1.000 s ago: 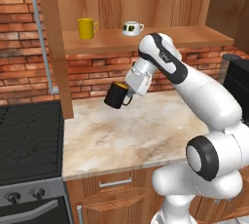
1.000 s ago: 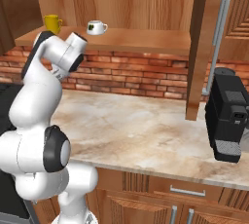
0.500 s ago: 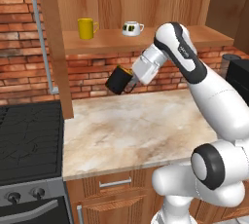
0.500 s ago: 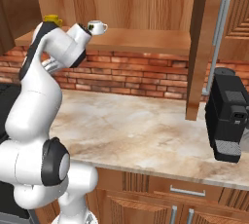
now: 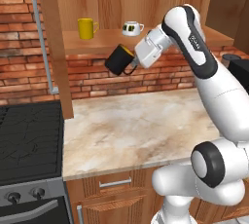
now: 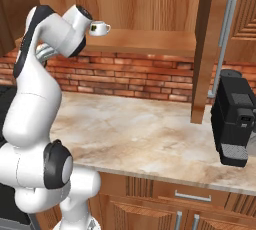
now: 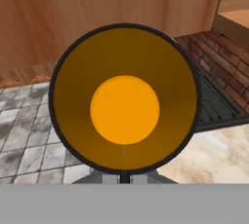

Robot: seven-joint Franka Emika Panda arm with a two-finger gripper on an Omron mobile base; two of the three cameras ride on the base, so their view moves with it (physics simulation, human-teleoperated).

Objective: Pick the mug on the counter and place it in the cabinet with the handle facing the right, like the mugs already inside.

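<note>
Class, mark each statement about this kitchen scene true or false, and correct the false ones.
1. The black mug stands on the counter. False: the tool holds it in the air, tilted, below the shelf.
2. A yellow mug and a white mug sit on the shelf. True.
3. The black mug's inside is blue. False: it is yellow-orange.
4. A black machine stands on the counter. True.
5. A stove adjoins the counter. True.

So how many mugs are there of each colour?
Black mug, tilted, in the gripper: 1
Yellow mug on the cabinet shelf: 1
White mug on the shelf: 1
Total: 3
</note>
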